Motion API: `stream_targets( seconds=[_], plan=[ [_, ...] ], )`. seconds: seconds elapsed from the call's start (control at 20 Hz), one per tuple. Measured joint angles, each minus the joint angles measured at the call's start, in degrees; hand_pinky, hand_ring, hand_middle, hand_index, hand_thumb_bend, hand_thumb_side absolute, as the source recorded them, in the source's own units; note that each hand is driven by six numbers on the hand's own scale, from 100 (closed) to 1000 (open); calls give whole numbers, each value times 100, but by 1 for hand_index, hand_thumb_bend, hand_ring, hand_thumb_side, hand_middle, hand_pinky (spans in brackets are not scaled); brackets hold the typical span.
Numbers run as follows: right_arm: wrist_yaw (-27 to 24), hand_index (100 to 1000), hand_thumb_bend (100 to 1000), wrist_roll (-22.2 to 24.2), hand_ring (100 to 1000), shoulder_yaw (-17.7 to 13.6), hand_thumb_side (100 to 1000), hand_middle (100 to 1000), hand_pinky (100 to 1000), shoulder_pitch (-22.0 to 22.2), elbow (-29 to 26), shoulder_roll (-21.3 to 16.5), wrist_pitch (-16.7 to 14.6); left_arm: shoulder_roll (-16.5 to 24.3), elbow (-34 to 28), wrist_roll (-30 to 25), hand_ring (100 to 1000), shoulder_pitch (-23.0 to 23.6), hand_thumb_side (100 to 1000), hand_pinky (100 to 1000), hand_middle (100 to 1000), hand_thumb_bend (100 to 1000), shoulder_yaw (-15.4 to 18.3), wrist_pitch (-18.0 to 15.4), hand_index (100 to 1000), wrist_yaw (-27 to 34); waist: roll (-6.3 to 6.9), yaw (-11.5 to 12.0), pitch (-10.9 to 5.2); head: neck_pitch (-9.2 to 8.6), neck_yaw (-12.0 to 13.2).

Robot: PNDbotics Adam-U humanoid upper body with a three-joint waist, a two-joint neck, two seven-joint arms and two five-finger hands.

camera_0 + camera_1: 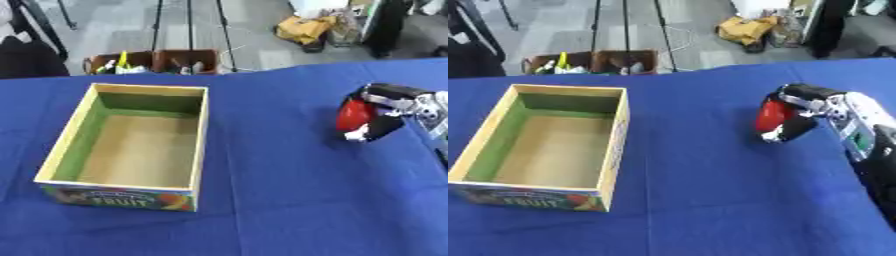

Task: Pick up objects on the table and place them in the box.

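Note:
An open box with pale yellow rims, a green inner wall and a printed fruit label on its front stands on the left of the blue table; nothing lies inside it. My right hand comes in from the right edge, its black fingers curled around a red object with a small white part showing at the bottom. The hand and object hover just over the cloth, well to the right of the box. My left hand shows in neither view.
The blue cloth-covered table fills most of the view. Beyond its far edge stand two brown crates with small items, tripod legs, and a yellow bag on the floor.

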Motion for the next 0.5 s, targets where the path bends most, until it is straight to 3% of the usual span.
stream_targets(
  seconds=[0.5],
  plan=[
    [-100, 740, 100, 45, 574, -1, 343, 540, 431, 14, -14, -1, -47, 0, 0, -2, 394, 0, 867, 353, 454, 100, 0, 3, 581, 2, -9, -4, -1, 0, -18]
  ],
)
